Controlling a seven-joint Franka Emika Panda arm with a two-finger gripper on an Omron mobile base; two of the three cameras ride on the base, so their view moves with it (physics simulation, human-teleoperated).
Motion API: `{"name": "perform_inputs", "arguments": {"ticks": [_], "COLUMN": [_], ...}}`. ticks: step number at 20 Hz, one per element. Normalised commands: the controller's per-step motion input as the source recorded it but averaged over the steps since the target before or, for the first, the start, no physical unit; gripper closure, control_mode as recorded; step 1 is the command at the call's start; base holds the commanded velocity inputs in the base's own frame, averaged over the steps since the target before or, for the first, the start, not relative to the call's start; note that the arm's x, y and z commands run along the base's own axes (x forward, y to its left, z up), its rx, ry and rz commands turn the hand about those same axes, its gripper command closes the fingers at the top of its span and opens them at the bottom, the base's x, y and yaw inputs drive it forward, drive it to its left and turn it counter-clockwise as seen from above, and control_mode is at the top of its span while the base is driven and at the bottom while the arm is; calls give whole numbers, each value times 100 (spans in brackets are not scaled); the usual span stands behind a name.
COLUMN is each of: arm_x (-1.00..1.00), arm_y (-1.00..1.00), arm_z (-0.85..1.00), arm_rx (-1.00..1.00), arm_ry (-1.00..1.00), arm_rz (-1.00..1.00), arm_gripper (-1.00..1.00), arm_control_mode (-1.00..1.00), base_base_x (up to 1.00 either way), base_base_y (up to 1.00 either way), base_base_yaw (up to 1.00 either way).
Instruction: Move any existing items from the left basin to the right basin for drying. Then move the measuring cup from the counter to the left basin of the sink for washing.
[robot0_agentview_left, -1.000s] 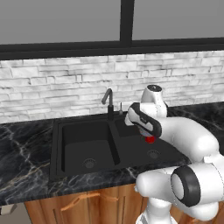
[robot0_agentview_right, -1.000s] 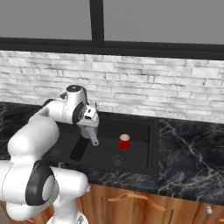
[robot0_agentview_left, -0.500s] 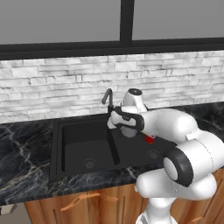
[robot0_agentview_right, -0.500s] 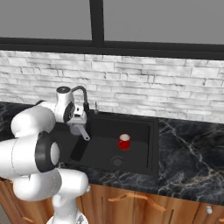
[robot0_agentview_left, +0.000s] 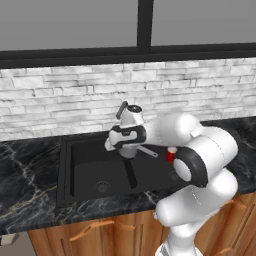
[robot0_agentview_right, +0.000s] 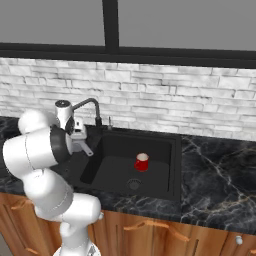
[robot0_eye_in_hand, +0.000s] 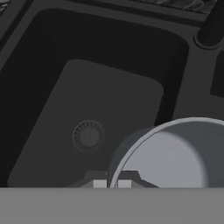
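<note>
My gripper (robot0_agentview_left: 123, 145) is shut on the rim of the grey metal measuring cup (robot0_agentview_left: 129, 150), whose thin handle (robot0_agentview_left: 148, 151) sticks out to the right. It hangs above the left basin (robot0_agentview_left: 95, 172), close to the divider. In the hand view the cup (robot0_eye_in_hand: 170, 153) fills the lower right, its rim running between my fingertips (robot0_eye_in_hand: 99, 183), with the basin's round drain (robot0_eye_in_hand: 88, 135) below. The red cup (robot0_agentview_right: 142, 162) stands upright on the floor of the right basin (robot0_agentview_right: 155, 172), and its top (robot0_agentview_left: 171, 154) peeks out beside my arm. From the right base camera the gripper (robot0_agentview_right: 79, 141) is partly behind my arm.
The dark slim faucet (robot0_agentview_right: 88, 106) rises behind the sink, just past my hand. Black marble counter (robot0_agentview_right: 220, 170) stretches to the right and also to the left (robot0_agentview_left: 25, 175). A white brick wall and a window close off the back.
The arm has swung left with the measuring cup, from over the right basin to above the left basin. The red cup has stayed in the right basin.
</note>
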Motion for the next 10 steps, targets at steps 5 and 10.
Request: {"name": "perform_inputs", "arguments": {"ticks": [5, 10], "arm_x": [16, 43], "arm_y": [69, 47], "arm_z": [-27, -29], "arm_rx": [0, 0], "arm_ry": [0, 0], "arm_rz": [8, 3], "arm_gripper": [100, 100], "arm_control_mode": [-100, -100], "base_base_x": [0, 0], "base_base_y": [0, 0], "base_base_yaw": [0, 0]}}
